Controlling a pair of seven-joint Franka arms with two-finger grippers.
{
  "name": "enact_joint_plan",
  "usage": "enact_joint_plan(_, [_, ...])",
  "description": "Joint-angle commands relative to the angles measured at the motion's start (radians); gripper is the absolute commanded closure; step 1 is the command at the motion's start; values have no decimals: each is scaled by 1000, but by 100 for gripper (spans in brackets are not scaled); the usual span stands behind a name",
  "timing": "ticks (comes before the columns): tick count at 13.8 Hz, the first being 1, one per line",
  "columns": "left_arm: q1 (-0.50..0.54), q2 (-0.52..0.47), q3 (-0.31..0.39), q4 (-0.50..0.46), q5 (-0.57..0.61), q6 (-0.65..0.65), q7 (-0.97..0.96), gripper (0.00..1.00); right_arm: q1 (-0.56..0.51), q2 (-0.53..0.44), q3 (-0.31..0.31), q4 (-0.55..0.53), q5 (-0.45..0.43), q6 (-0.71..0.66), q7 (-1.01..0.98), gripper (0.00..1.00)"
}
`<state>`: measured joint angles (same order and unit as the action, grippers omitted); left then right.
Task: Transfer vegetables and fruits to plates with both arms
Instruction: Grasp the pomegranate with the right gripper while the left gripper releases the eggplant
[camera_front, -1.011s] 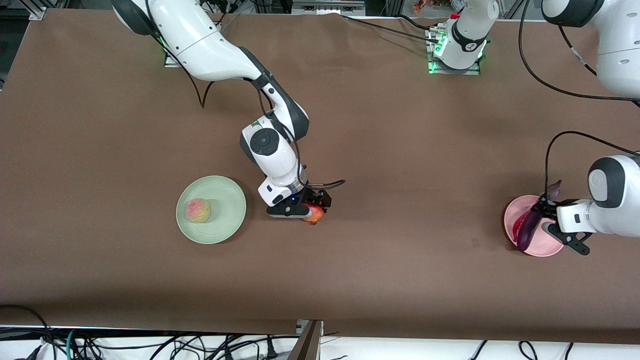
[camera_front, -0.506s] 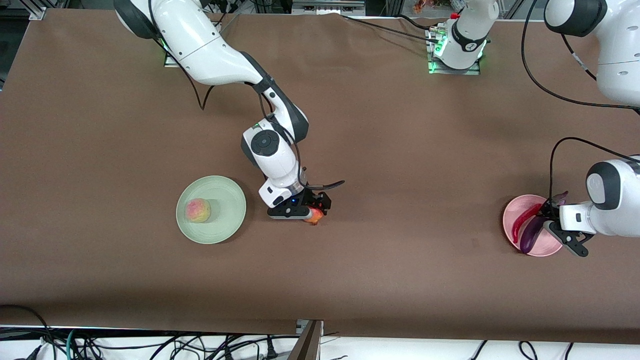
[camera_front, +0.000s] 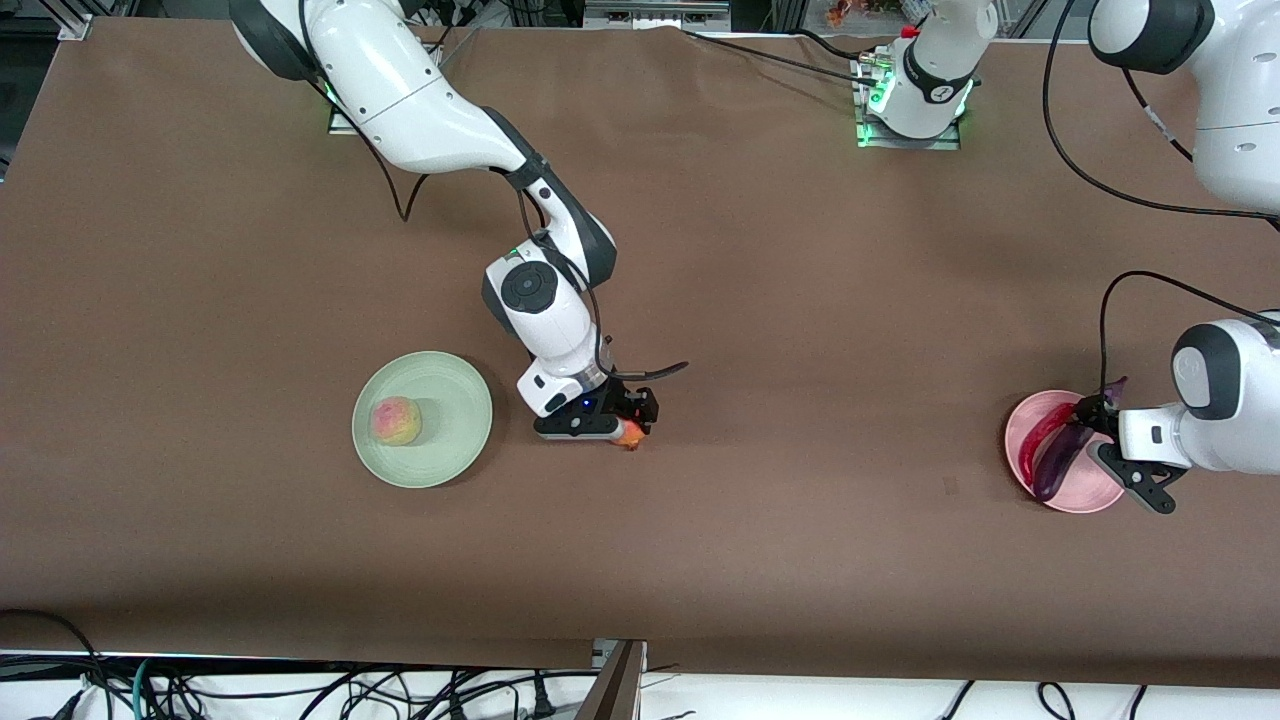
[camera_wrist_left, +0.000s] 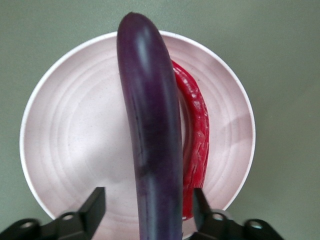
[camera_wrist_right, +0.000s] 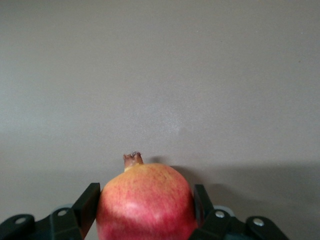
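Two plates: one green plate (camera_front: 455, 440) and one pink plate (camera_front: 1090, 495). Two fruits: one peach (camera_front: 396, 420) and one red-orange fruit (camera_wrist_right: 146, 205). Two vegetables: one eggplant (camera_wrist_left: 152, 130) and one chili pepper (camera_wrist_left: 197, 130).

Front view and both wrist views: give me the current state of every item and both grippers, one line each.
Peach: lying on the green plate.
Red fruit: on the bare table beside the green plate, right gripper shut on it.
Eggplant: lying on the pink plate, released.
Chili pepper: on the pink plate, against the eggplant.
Left gripper: open, fingers either side of the eggplant, not touching it.
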<state>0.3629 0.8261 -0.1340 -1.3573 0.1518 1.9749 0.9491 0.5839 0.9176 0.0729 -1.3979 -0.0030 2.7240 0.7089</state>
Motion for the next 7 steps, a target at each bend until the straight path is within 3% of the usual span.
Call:
enact_joint_plan(1, [7, -36, -18, 3, 5, -60, 16, 0, -7, -23, -4, 10, -12, -18, -9, 84])
enact_joint_plan(4, [2, -74, -33, 7, 3, -126, -18, 0, -47, -121, -4, 14, -9, -256, -26, 84])
enact_joint_plan(7, [2, -181, -74, 7, 3, -229, -207, 0, -113, -192, -4, 11, -3, -482, -154, 84])
